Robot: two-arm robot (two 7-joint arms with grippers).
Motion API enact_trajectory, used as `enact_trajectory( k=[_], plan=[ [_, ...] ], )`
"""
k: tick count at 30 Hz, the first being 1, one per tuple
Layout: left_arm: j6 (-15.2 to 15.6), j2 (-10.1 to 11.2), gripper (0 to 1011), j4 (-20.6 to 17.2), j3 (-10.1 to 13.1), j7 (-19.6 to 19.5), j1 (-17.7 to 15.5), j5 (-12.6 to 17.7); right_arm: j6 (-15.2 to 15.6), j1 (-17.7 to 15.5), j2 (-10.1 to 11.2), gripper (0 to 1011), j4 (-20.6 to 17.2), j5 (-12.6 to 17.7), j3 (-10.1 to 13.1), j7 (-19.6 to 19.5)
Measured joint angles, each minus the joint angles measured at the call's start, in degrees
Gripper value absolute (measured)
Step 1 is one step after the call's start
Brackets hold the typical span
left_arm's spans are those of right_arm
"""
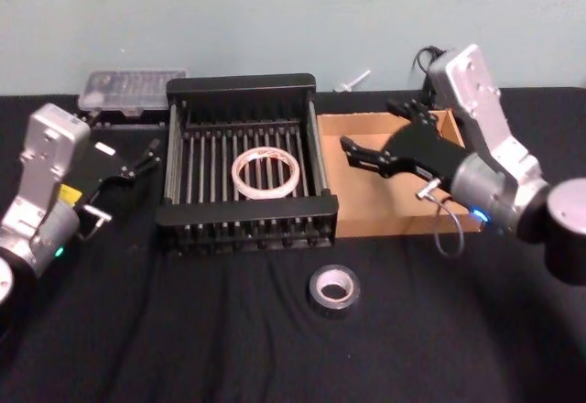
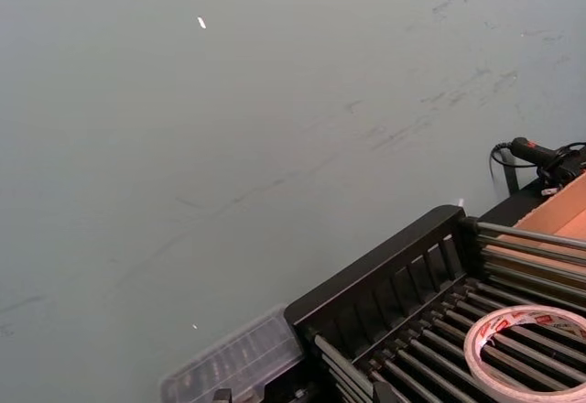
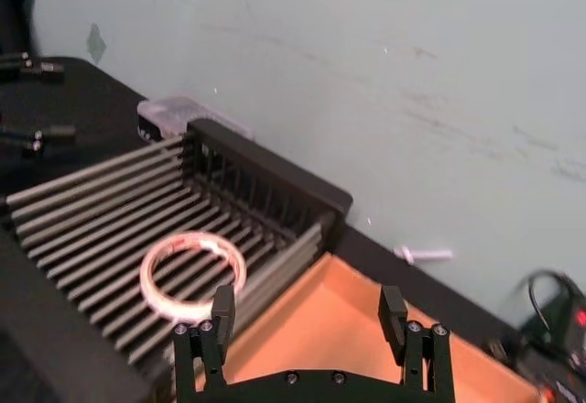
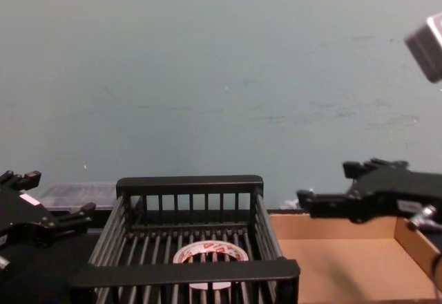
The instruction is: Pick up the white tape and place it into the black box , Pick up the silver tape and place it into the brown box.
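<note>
Head view, right gripper: released, fingers spread, empty, hovering above the left part of the brown box.
Left gripper: released, empty, left of the black box, raised off the table.
White tape: flat on the black box's slatted floor, left of the right gripper; red printed marks, unreadable.
Silver tape: flat on the table, near side of both boxes, well apart from both grippers.
Clear case: far left, behind the black box.

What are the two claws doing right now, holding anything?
Left gripper: open, empty, beside the black box.
Right gripper: open, empty, over the brown box.
</note>
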Motion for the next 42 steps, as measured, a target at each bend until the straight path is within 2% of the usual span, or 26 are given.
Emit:
enact_trajectory(
  k=[12, 22, 25, 29, 36, 42],
  plan=[
    [0.00, 0.00, 1001, 0.00, 0.00, 0.00, 0.00, 0.00, 2.42, -9.52, 4.03, 1003, -8.61, 1.15, 2.57, -0.82],
    [0.00, 0.00, 1001, 0.00, 0.00, 0.00, 0.00, 0.00, 5.85, -14.45, 5.90, 1002, -12.01, 1.63, 2.63, -0.46],
    [0.00, 0.00, 1002, 0.00, 0.01, 0.00, 0.00, 0.00, 7.02, -14.75, 6.13, 1002, -12.26, 1.62, 2.22, -0.18],
    [0.00, 0.00, 1001, 0.00, 0.00, 0.00, 0.01, 0.00, 10.19, -14.68, 6.19, 1002, -12.43, 1.56, 1.09, 0.41],
    [0.00, 0.00, 1001, 0.00, 0.00, 0.00, 0.00, 0.00, 14.18, -13.76, 5.58, 1002, -12.42, 1.71, -0.46, 1.12],
    [0.00, 0.00, 1002, 0.00, 0.00, 0.00, 0.00, 0.00, 16.18, -12.87, 5.08, 1002, -12.35, 1.83, -1.53, 1.47]
  ],
)
